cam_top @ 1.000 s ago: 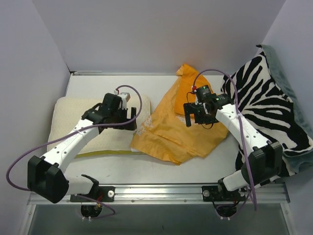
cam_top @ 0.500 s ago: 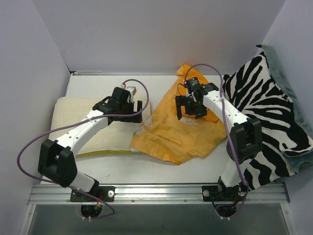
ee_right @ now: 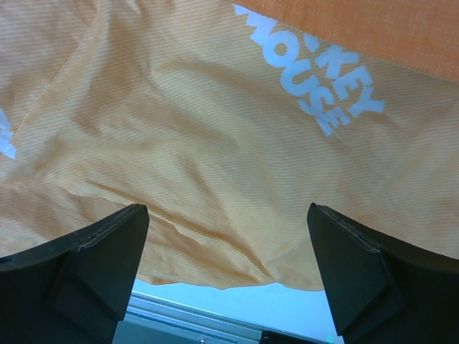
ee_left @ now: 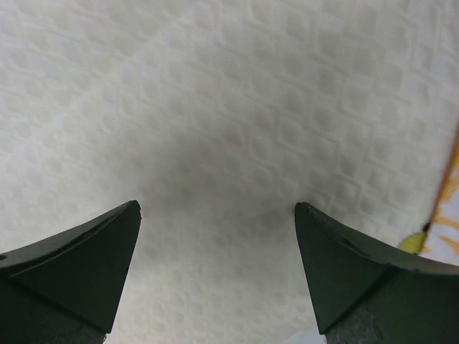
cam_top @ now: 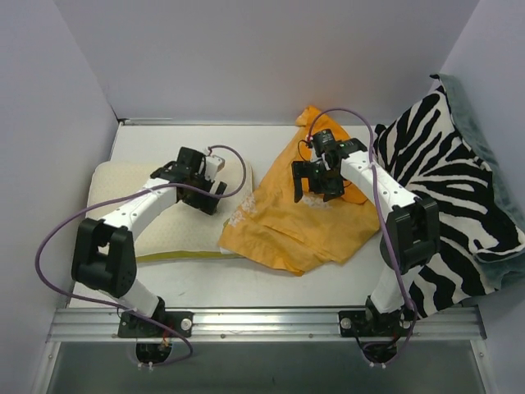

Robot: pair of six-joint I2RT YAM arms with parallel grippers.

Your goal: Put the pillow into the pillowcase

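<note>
The cream-white pillow [cam_top: 115, 205] lies flat at the left of the table, a yellow-green trim along its near edge. My left gripper [cam_top: 207, 199] hangs open just above its right part; the left wrist view shows its bumpy surface [ee_left: 215, 129] filling the space between the spread fingers. The orange pillowcase [cam_top: 287, 230] lies crumpled in the middle, its left edge touching the pillow. My right gripper [cam_top: 313, 186] hovers open over the pillowcase's upper part. White "MOUSE" lettering [ee_right: 308, 79] shows on the orange cloth [ee_right: 179, 143] in the right wrist view.
A zebra-striped cushion [cam_top: 459, 189] leans at the right side, over grey-green fabric [cam_top: 484, 139]. White walls close the table at the left, back and right. A metal rail [cam_top: 262, 324] runs along the near edge by the arm bases.
The left arm swung over the pillow's right part and then drew back slightly left. The right arm moved up and left over the pillowcase's upper half. Both grippers stayed open.
</note>
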